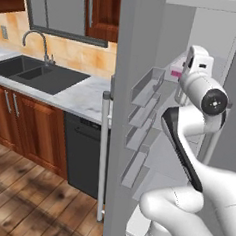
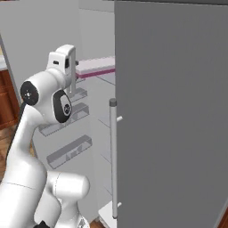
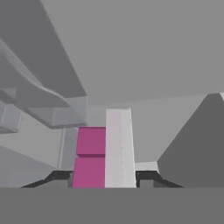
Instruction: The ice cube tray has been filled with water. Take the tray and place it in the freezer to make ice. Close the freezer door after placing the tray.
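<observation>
Even, flat rendered light; soft shadows; slightly coarse, no glare.

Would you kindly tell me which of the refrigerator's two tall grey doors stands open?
The freezer door on the left is open: swung outward, its inner shelf bins exposed. The right-hand door is shut, showing its flat grey front.

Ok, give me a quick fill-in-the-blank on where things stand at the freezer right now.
1. The tall grey freezer door with shelf bins stands ____.
2. The end effector is shut on the thin pale pinkish-white ____, which has a magenta side.
3. The white arm reaches ____ the pale grey-white freezer compartment.
4. Left of the freezer door, the dark sink sits in a ____ countertop.

Missing words: open; ice cube tray; into; marble
</observation>
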